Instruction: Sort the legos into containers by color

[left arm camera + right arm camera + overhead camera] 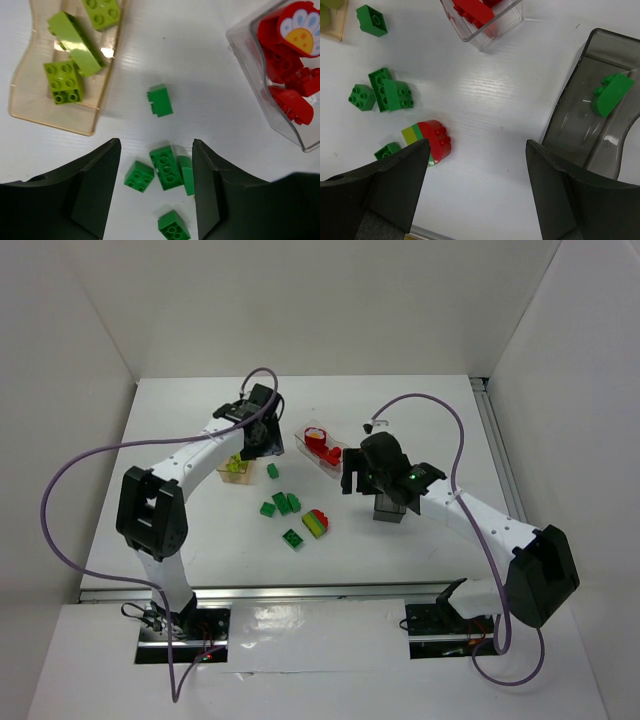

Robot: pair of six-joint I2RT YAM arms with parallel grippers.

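Legos update, left to right. Far left is the tan tub with three yellow-green bricks in it, and the long one lies slanted across the middle. My left gripper hangs close to that tub. Its jaws are apart at a medium width with nothing gripped, only white table and loose pieces below.

One lone green brick sits on the table between the tan tub and the clear tub. Nearer to me, a green cluster of three bricks is bunched together, touching or nearly so. A fourth green one sits apart from it, closer in. Just right of the cluster is a mixed piece, a rounded red top stacked on yellow and green.

The clear tub sits diagonally mid-table and holds the red bricks, plus a red piece with a white and yellow flower print at one end.

My right gripper hovers over bare table between the clear tub and the dark grey tub, jaws spread wide and empty. The dark grey tub is furthest right, partly under my right arm in the top view. It has a single green brick lying tilted inside.
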